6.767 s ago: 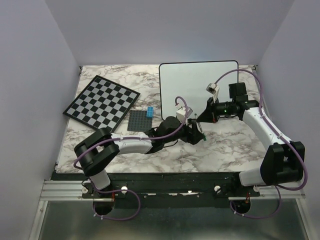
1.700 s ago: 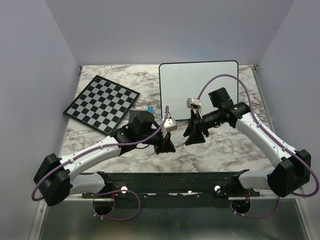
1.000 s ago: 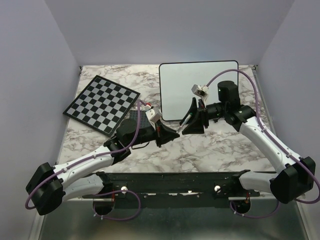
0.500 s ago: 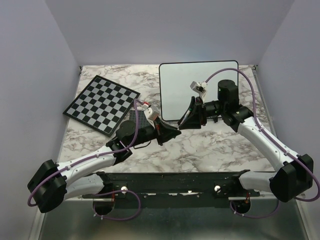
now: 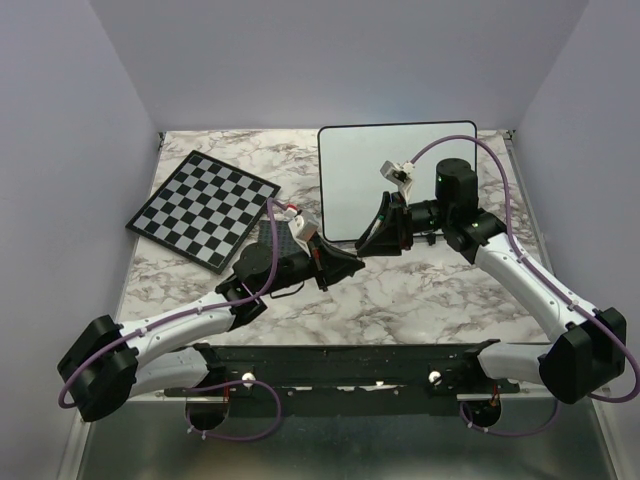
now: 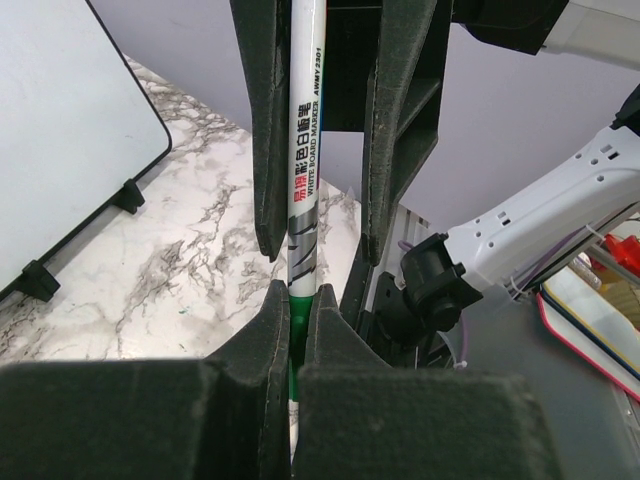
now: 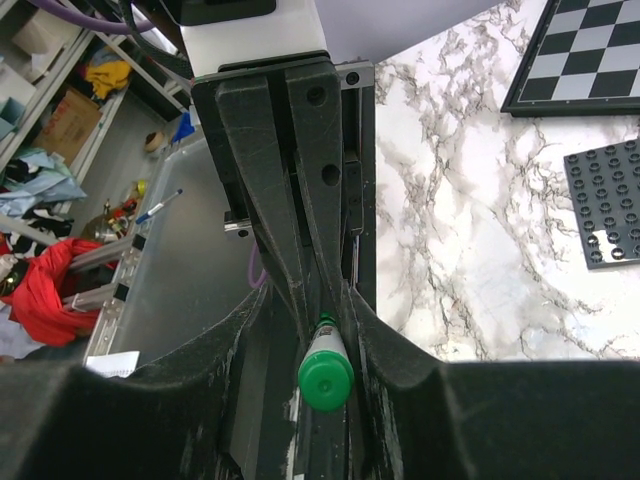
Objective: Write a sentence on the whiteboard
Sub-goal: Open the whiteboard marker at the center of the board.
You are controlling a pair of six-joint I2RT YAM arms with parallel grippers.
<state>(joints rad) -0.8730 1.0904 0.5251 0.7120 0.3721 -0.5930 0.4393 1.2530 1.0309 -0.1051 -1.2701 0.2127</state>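
Here, left gripper [image 6: 297, 300] clenched on marker, right gripper [image 6: 320, 150] part open around it [image 6: 304, 190], beside whiteboard [image 5: 345, 170] near edge.

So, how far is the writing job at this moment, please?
Done: nothing written; the whiteboard is blank. In hand: the left pincer is shut on the marker at its green end, and the right pincer flanks its white barrel, part open. Left: write the whole sentence.

The whiteboard [image 5: 400, 170], white with a thin black frame, rounded corners and small black feet, lies flat just beyond the right end effector [image 5: 372, 238], its surface blank.
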